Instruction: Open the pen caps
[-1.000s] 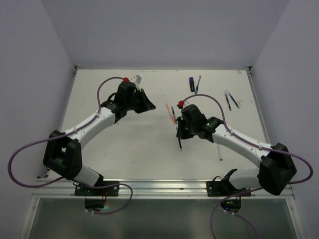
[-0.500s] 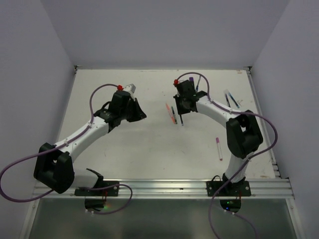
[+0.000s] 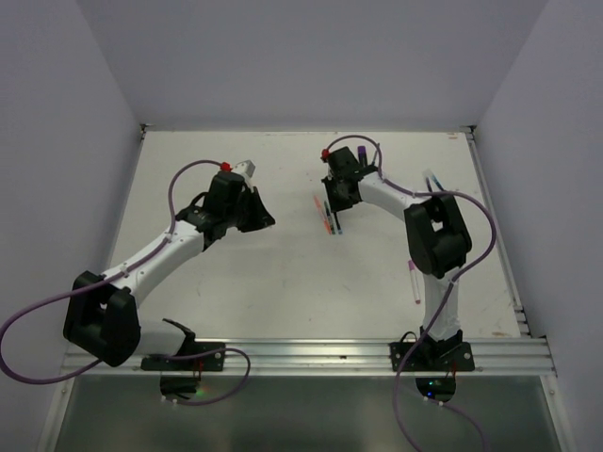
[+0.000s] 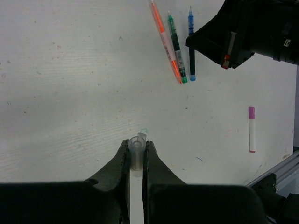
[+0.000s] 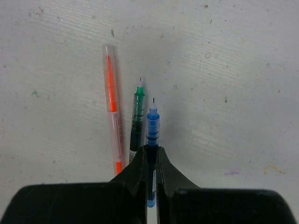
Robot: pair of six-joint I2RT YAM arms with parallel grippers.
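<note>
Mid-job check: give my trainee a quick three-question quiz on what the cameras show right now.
1. True or false: the left gripper is shut on a clear cap.
2. What does the right gripper pinch? A the blue pen, B an eraser, C nothing.
3. Fill in: the pen lying between the orange pen and the blue pen is ____.
Key: 1 true; 2 A; 3 green pen.
</note>
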